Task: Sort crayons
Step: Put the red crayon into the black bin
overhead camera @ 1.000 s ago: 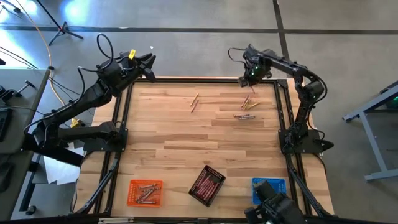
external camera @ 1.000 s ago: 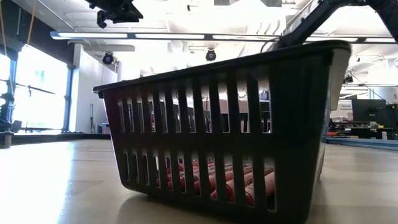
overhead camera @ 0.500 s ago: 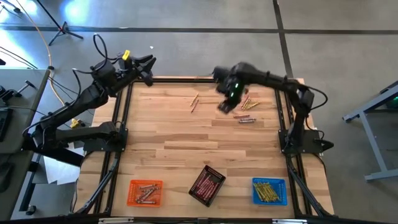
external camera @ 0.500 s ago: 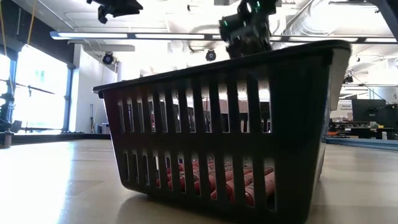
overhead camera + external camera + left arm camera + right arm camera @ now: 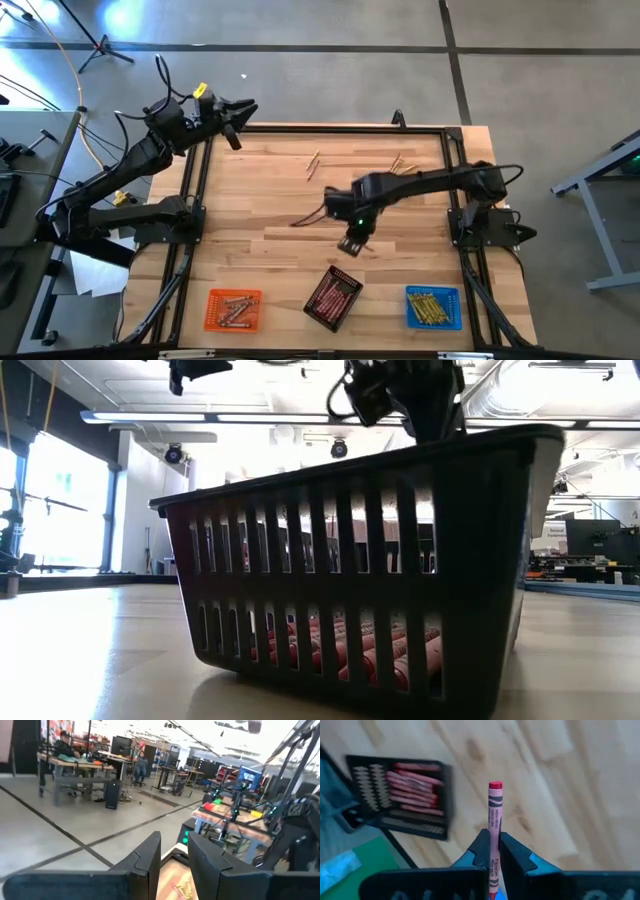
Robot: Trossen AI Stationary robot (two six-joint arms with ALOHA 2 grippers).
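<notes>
Over the middle of the counter point(image 5: 280, 215), the right hand point(image 5: 351, 243) hangs above the wood, its fingers point(image 5: 481, 847) pinching a red crayon point(image 5: 494, 820) that stands up between them. Just nearer the front edge sits the black tray point(image 5: 333, 297) (already holding red crayons), with the orange tray point(image 5: 233, 309) and blue tray point(image 5: 433, 307) to either side. Carrying looks like the step in hand; the next move calls for centring over the black tray, lowering, then letting go. More loose crayons point(image 5: 313, 165) lie near the far edge. At the far left corner the left hand point(image 5: 232, 112) waits, fingers slightly parted around nothing.
</notes>
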